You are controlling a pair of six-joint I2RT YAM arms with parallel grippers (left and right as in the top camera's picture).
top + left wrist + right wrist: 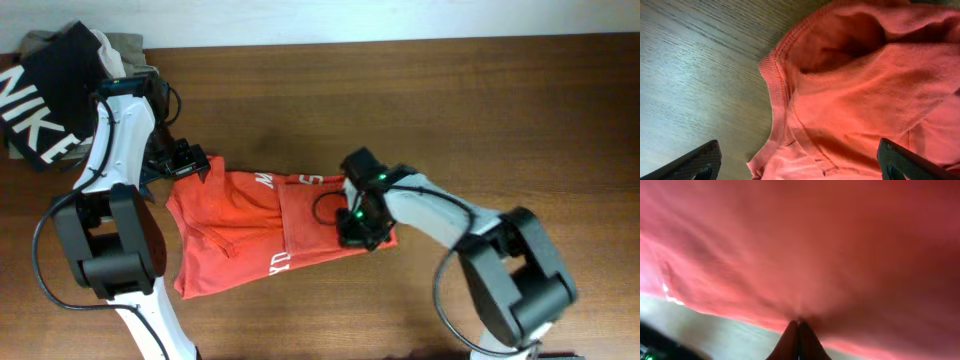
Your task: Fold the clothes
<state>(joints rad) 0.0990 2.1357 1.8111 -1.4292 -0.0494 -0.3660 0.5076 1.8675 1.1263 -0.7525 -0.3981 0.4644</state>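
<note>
The red-orange T-shirt (245,230) lies partly folded in the middle of the table, white lettering showing at its top and lower edges. My left gripper (185,165) is at the shirt's upper left corner. In the left wrist view its fingers are wide open around the collar and sleeve cloth (840,100), not closed on it. My right gripper (362,228) is at the shirt's right edge. In the right wrist view its fingers (799,330) are pressed together on a pinch of the red cloth (815,245).
A black garment with white NIKE letters (45,95) lies at the far left corner on top of khaki folded garments (125,45). The brown wooden table (480,110) surrounds the shirt.
</note>
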